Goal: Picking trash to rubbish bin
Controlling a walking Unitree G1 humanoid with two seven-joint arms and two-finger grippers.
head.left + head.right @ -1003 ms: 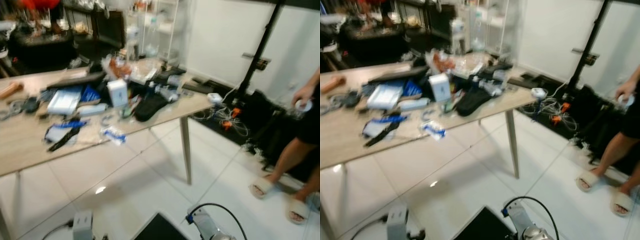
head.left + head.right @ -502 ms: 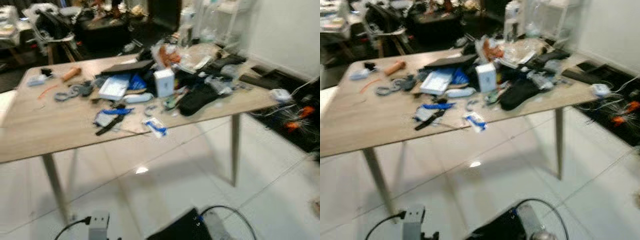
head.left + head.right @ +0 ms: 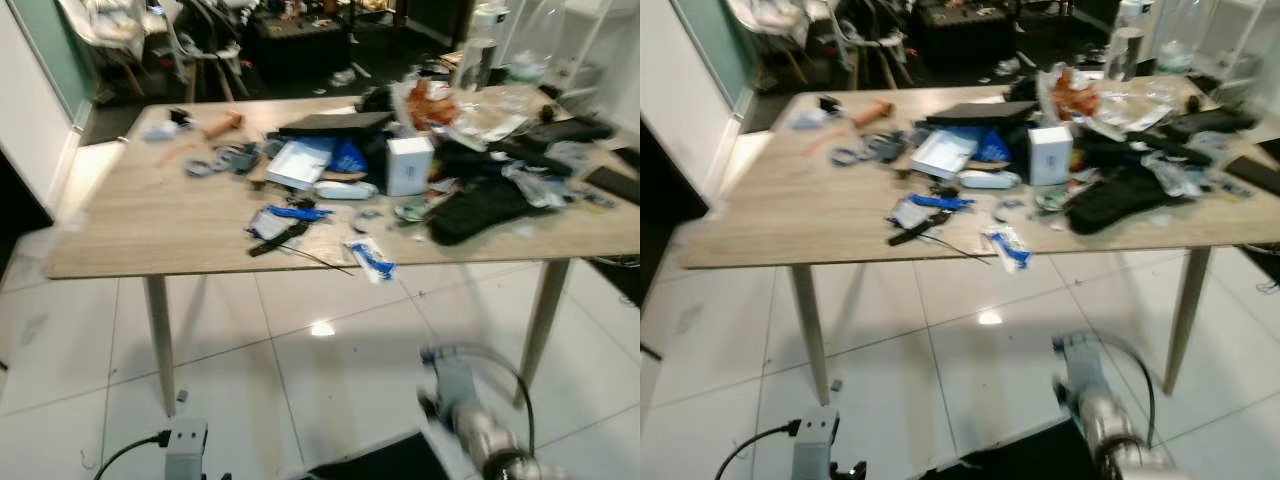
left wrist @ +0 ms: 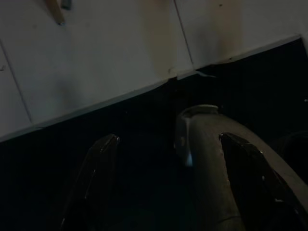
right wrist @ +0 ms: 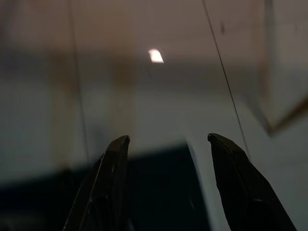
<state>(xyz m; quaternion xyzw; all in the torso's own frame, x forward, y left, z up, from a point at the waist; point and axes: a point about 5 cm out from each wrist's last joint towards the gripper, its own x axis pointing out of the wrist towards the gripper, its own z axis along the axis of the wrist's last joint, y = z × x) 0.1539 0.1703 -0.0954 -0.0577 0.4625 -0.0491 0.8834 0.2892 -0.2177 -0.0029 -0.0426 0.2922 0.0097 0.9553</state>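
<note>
A long wooden table [image 3: 130, 225] stands before me, cluttered in its middle and right. A blue-and-white wrapper [image 3: 370, 258] lies near its front edge. Beside it are blue scraps with a black strap [image 3: 280, 225], a white box [image 3: 408, 165], a black pouch [image 3: 478, 205] and crumpled plastic bags [image 3: 440, 100]. Both arms hang low in front of the table, the left [image 3: 185, 450] and the right [image 3: 470, 420]. My left gripper [image 4: 168, 137] is open over a dark rounded part and white floor. My right gripper [image 5: 168, 137] is open above the tiles, holding nothing.
Slanted table legs [image 3: 158, 335] stand on a glossy white tiled floor [image 3: 300, 380]. Chairs and dark furniture [image 3: 200, 40] crowd the space behind the table. A white wall [image 3: 25, 110] runs along the left. A black flat thing [image 3: 380, 465] lies by my feet.
The camera has swung left: the table's left end and the wall came into view, and the person in slippers at the right passed out of the picture. The table's things lie as before.
</note>
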